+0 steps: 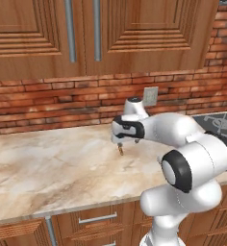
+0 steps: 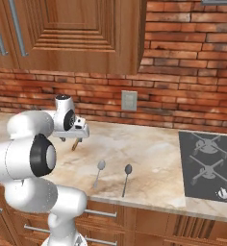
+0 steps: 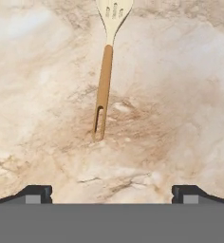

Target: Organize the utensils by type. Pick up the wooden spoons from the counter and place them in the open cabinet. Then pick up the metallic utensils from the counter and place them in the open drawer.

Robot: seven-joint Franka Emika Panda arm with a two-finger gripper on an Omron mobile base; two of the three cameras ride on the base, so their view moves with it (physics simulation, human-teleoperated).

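The claw [image 3: 111,194] is hanging spread wide and empty, the wooden spoon [image 3: 104,80] lying on the surface [image 3: 180,104] at upper centre, beyond its tips.

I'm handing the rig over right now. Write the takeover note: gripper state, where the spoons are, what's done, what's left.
Gripper: open, empty, hovering low over the counter, above the wooden spoon.
Wooden spoon: flat on the counter, slotted handle end nearest the fingertips, not yet between them.
Metal spoons: lighter one and darker one lie side by side near the counter's front edge, left of the stovetop, untouched.
Done: nothing stowed yet, going by the counter.
Left: grasp the wooden spoon, take it to the cabinet; then both metal spoons to the drawer.
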